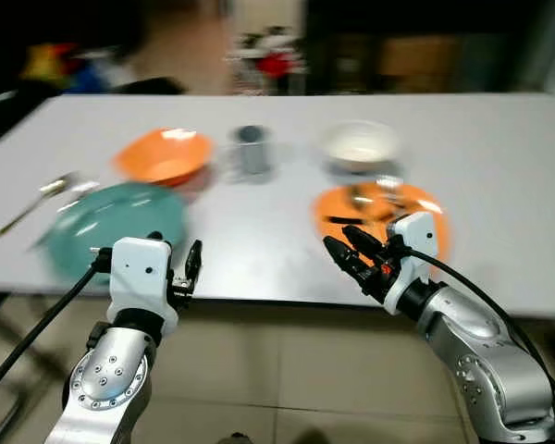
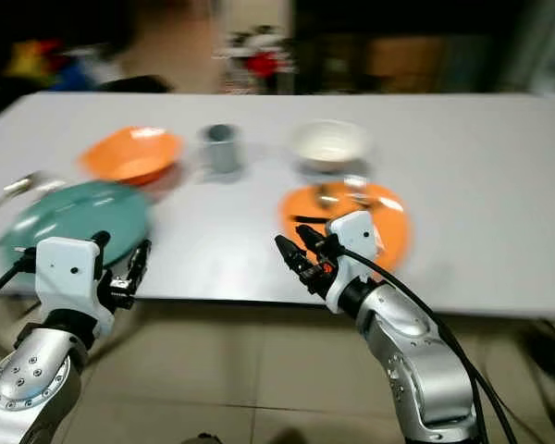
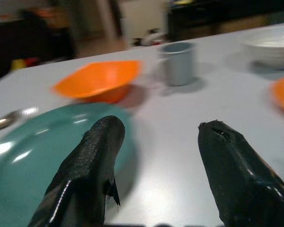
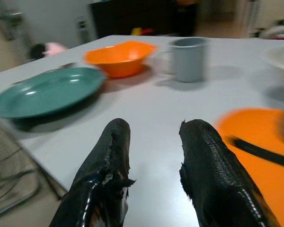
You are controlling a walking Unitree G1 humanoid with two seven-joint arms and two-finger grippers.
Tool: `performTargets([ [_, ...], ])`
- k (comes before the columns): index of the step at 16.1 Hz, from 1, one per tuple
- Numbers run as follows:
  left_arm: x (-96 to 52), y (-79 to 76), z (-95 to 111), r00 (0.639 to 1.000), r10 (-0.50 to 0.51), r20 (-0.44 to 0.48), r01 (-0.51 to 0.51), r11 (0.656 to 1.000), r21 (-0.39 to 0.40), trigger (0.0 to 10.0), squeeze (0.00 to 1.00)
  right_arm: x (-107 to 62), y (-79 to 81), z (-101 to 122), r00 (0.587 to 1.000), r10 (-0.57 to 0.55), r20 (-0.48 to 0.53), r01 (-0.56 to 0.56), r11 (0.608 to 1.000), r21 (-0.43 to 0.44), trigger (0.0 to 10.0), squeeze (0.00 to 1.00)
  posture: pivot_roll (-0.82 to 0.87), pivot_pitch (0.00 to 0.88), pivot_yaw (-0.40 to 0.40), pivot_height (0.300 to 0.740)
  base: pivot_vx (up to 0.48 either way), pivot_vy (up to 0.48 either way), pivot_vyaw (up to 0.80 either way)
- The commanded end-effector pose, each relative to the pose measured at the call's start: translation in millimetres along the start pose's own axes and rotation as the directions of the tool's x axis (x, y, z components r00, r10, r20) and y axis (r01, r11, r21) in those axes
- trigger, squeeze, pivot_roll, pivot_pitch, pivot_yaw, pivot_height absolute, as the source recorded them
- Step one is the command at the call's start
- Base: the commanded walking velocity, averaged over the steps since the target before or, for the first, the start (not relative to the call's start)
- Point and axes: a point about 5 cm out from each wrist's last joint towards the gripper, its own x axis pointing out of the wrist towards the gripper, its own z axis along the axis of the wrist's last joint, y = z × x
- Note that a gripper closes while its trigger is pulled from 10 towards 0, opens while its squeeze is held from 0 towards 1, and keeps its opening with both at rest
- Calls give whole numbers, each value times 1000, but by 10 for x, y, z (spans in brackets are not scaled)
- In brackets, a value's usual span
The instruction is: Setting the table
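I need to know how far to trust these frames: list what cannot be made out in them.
- Cutlery on the orange plate: motion blur in both eye views smears it; the kinds cannot be told.
- The orange plate in the right wrist view: cut by the frame edge.
- Utensils left of the teal plate: blurred, partly cut off.
- Background beyond the table: dark and blurred.
- Contents of the grey cup and white bowl: hidden by their walls.

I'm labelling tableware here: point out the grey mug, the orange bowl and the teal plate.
grey mug (image 4: 188, 59): right wrist view, on its side wall.
orange bowl (image 1: 163, 154): left eye view, on its inner surface.
teal plate (image 4: 45, 92): right wrist view, on its bare middle.
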Motion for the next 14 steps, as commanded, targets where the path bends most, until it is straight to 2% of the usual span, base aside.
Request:
performTargets([
  [1, -28, 88, -39, 997, 74, -23, -73, 996, 49, 10000, 0, 53, 53, 2, 1000, 29, 1, -29, 999, 26, 10000, 0, -45, 0, 23, 740, 0, 0, 800],
  [5, -77, 145, -42, 994, 107, -17, -106, 994, 36, 10000, 0, 27, -42, -84, 999, -42, -21, 43, 996, 72, 10000, 0, -35, 0, 37, 740, 0, 0, 800],
  [8, -69, 147, -47, 995, 97, -21, -96, 994, 48, 10000, 0, 3, -5, -57, 1000, -15, -14, 17, 995, 99, 10000, 0, -47, 0, 49, 740, 0, 0, 800],
  [11, -71, 138, -14, 995, 97, -6, -97, 995, 34, 10000, 0, 5, -23, -80, 998, -59, -7, 60, 994, 87, 10000, 0, -37, 0, 46, 740, 0, 0, 800],
  [14, -82, 146, -12, 994, 105, -6, -105, 994, 31, 10000, 0, 41, -4, -121, 999, -52, -15, 54, 990, 130, 10000, 0, -29, 0, 41, 740, 0, 0, 800],
])
